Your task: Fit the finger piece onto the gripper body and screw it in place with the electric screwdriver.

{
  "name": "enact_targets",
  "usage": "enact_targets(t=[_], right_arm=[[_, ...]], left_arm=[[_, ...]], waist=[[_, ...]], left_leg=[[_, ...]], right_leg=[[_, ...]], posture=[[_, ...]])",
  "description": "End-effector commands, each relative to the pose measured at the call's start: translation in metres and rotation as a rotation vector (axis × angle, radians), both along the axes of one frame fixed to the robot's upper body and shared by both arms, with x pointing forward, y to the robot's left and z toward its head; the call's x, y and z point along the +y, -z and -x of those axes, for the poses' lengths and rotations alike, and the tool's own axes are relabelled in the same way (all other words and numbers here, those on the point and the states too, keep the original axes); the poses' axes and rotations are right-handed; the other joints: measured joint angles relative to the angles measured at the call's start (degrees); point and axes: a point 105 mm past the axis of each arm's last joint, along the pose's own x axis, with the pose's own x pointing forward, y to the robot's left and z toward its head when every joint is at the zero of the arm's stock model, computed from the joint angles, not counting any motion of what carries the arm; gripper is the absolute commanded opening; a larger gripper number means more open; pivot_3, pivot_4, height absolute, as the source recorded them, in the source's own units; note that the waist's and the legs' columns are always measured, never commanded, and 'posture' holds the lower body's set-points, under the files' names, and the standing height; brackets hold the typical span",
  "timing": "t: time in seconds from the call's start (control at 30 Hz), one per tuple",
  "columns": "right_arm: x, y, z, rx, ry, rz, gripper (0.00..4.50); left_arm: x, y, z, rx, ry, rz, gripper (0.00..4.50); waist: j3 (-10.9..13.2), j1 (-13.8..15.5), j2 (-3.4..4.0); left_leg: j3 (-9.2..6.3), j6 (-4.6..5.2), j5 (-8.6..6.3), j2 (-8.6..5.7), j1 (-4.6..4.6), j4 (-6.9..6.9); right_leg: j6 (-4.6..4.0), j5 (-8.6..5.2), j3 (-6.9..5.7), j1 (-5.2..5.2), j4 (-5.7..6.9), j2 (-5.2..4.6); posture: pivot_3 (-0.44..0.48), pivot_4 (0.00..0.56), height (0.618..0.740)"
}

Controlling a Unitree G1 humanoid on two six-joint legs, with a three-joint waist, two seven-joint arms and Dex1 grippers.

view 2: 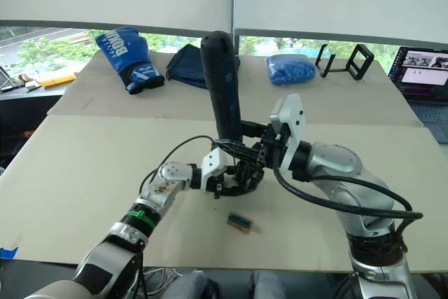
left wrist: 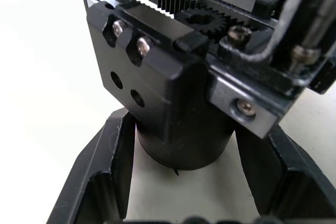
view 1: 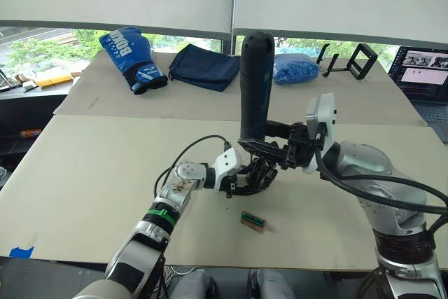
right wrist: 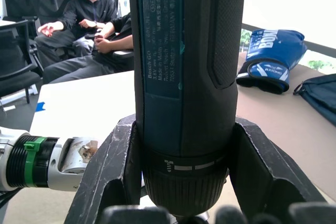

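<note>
Centre of frame, on the tan table (view 1: 84, 194): left gripper (view 1: 246, 181) and right gripper (view 1: 269, 146) meet over the work.

Right gripper clamped on the electric screwdriver (view 1: 256, 85), which stands nearly upright, rounded end at top, nose pointing down into the gripper body (view 1: 257, 173). Right wrist view: both fingers (right wrist: 113, 174) pressed against the handle (right wrist: 184, 77) on either side, just above its collar.

Left gripper pinches the gripper body from two sides; left wrist view shows its fingers (left wrist: 105, 177) flanking the round base of the block (left wrist: 178, 114), touching it. On the block: a small gear, ribbed rack, several silvery screw heads. It sits low at the table surface, lower centre of frame.

Finger piece: cannot make it out among the black parts.

Small green-brown block (view 1: 253, 221) lies on the table just below the grippers, apart from them.

Top of frame, far table: blue boxing glove (view 1: 131, 50) upper left, dark blue pouch (view 1: 204, 66) beside it, closed, contents not visible; blue bag (view 1: 295, 68) right of centre; black stand (view 1: 353, 60); laptop (view 1: 425, 71) at upper right edge.

Right wrist view, upper left: seated people in dark clothing (right wrist: 89, 14).
</note>
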Motion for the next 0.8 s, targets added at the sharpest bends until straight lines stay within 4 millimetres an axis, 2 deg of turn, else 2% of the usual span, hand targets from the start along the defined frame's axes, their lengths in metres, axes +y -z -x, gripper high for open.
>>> enact_targets(t=[0.03, 0.27, 0.8], right_arm=[[0.000, 0.026, -0.002, 0.100, -0.001, 0.068, 1.90], [-0.010, 0.047, -0.008, 0.001, 0.027, 0.244, 1.90], [-0.017, 0.042, -0.009, -0.021, 0.043, 0.257, 1.90]], left_arm=[[-0.004, -0.028, -0.007, -0.086, 0.006, 0.061, 2.29], [-0.003, -0.028, -0.007, -0.086, 0.002, 0.059, 2.29], [-0.004, -0.027, -0.007, -0.085, 0.009, 0.059, 2.29]], waist=[[0.00, 0.04, 0.00], [0.00, 0.06, 0.00], [0.00, 0.22, 0.00]], left_leg=[[0.00, 0.00, 0.00, 0.00, 0.00, 0.00], [-0.01, 0.01, -0.01, 0.00, 0.09, 0.00], [-0.07, 0.08, -0.07, 0.06, 0.49, -0.01]], right_leg=[[0.00, 0.00, 0.00, 0.00, 0.00, 0.00], [0.00, 0.00, 0.03, 0.07, -0.01, 0.00], [0.00, 0.00, 0.06, 0.49, -0.13, -0.17]], posture=[[0.000, 0.150, 0.740], [0.000, 0.150, 0.740], [0.000, 0.150, 0.740]])
